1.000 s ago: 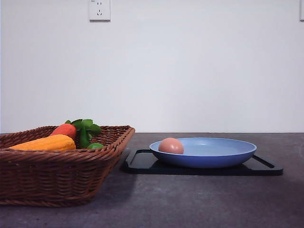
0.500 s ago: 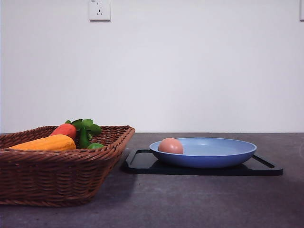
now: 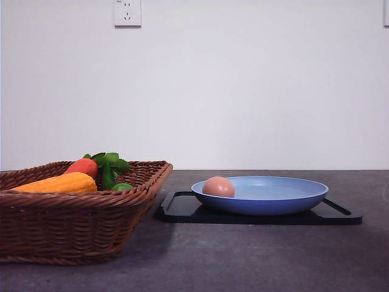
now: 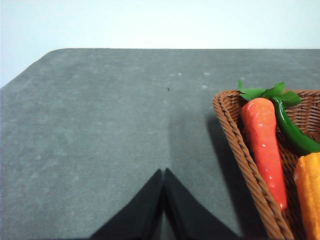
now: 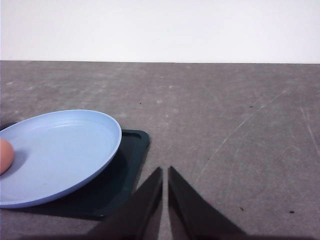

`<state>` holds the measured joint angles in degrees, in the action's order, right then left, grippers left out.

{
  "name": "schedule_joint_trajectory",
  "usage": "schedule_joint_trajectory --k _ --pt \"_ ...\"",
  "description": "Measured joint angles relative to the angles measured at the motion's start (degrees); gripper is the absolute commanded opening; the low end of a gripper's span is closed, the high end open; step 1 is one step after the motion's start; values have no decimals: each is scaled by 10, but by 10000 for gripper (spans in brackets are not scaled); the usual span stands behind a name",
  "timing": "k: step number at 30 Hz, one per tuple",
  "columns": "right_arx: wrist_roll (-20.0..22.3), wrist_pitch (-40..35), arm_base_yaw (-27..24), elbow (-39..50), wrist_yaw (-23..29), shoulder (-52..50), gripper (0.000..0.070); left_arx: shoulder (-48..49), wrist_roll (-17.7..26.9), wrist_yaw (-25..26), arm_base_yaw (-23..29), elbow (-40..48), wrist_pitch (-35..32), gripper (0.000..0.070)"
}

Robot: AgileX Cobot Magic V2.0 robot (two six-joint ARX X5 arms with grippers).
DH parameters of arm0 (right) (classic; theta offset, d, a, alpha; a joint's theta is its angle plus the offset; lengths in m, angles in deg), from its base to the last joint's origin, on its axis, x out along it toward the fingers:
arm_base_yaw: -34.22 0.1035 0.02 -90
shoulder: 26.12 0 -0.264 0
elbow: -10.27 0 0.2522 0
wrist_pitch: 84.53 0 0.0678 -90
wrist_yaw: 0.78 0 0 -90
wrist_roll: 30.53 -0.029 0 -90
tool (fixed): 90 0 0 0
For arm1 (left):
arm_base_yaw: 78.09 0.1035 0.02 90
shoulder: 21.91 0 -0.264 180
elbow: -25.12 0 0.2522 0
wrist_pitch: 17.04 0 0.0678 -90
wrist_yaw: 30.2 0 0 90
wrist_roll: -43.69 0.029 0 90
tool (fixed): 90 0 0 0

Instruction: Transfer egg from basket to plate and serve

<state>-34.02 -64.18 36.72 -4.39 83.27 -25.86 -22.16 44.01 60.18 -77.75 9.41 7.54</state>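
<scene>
The pinkish-brown egg (image 3: 219,186) lies in the left part of the light blue plate (image 3: 285,201), and its edge shows as the egg (image 5: 5,155) on the plate (image 5: 60,150) in the right wrist view. The wicker basket (image 3: 73,225) stands at the left of the table; its corner is the basket (image 4: 235,130) in the left wrist view. My left gripper (image 4: 164,172) is shut with nothing in it, over bare table beside the basket. My right gripper (image 5: 165,171) is shut and holds nothing, just off the tray's corner.
The plate rests on a flat black tray (image 3: 182,210). In the basket lie a red-orange vegetable (image 3: 82,166) with green leaves, a long yellow-orange vegetable (image 3: 58,182) and a green one (image 4: 295,135). A white wall with a socket (image 3: 127,12) stands behind the table.
</scene>
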Motion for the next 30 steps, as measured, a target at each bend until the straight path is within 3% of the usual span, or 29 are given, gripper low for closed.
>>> schedule_joint_trajectory --k 30 --pt "0 0 0 0 0 0 0 0 0 0 0 0 0 0"
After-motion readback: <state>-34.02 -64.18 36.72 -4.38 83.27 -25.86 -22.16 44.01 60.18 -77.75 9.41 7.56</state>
